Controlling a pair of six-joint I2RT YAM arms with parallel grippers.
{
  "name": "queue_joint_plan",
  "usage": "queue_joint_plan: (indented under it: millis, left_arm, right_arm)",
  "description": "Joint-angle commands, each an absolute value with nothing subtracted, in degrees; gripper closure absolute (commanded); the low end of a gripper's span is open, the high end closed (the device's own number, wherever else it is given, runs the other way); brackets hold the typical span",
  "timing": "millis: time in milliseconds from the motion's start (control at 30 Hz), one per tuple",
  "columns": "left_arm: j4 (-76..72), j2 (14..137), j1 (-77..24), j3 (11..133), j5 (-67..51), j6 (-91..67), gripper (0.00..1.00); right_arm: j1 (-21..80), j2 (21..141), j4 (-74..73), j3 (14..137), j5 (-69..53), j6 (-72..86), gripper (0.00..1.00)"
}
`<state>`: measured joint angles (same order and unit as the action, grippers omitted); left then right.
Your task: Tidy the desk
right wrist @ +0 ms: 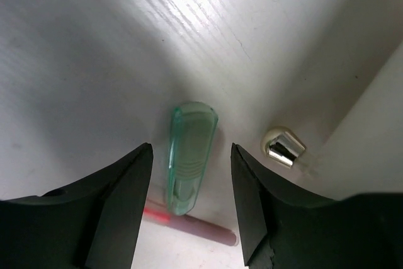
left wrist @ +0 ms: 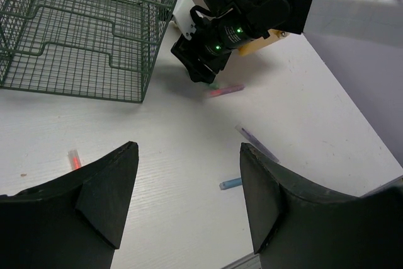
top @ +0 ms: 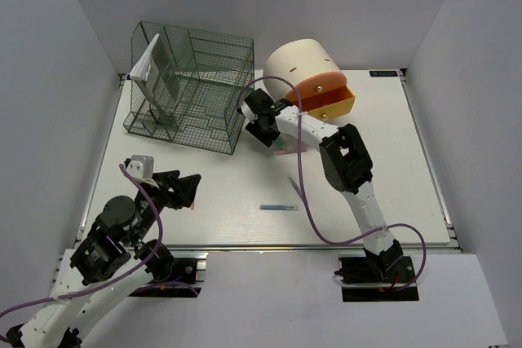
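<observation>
The white desk (top: 400, 160) carries loose pens. My right gripper (top: 265, 132) is open, low over the desk between the wire rack and the drawer unit. In the right wrist view its fingers (right wrist: 119, 206) straddle a translucent green cap-like piece (right wrist: 191, 159) lying on the desk, with a red pen (right wrist: 208, 228) just behind it. The red pen also shows in the left wrist view (left wrist: 223, 91). My left gripper (top: 183, 187) is open and empty over the near left of the desk. A blue pen (top: 279, 207) and a purple pen (left wrist: 257, 143) lie ahead of it.
A dark green wire rack (top: 192, 87) with white paper in it stands at the back left. A cream cylindrical drawer unit (top: 302, 67) with its orange drawer (top: 326, 97) pulled out stands behind. Its silver foot (right wrist: 283, 147) is close to my right fingers. A small red piece (left wrist: 74, 159) lies left.
</observation>
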<state>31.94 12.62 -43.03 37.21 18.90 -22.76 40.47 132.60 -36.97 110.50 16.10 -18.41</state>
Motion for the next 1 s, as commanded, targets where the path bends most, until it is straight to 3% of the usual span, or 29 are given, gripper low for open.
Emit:
queue_joint_plan:
  millis: [0, 400, 967]
  left_arm:
    - [32.3, 12.1, -43.3, 37.2, 19.6, -22.8, 0.25]
    - [32.3, 12.1, -43.3, 37.2, 19.9, -22.9, 0.25]
    - [32.4, 12.0, -43.3, 37.1, 20.1, -22.9, 0.24]
  right_arm:
    - [38.9, 134.3, -39.4, 114.2, 15.3, -18.8, 0.41]
    - [37.2, 137.5, -43.9, 117.7, 8.2, -19.7, 0.41]
    - [37.3, 138.3, -48.3, 115.9, -2.1, -20.7, 0.49]
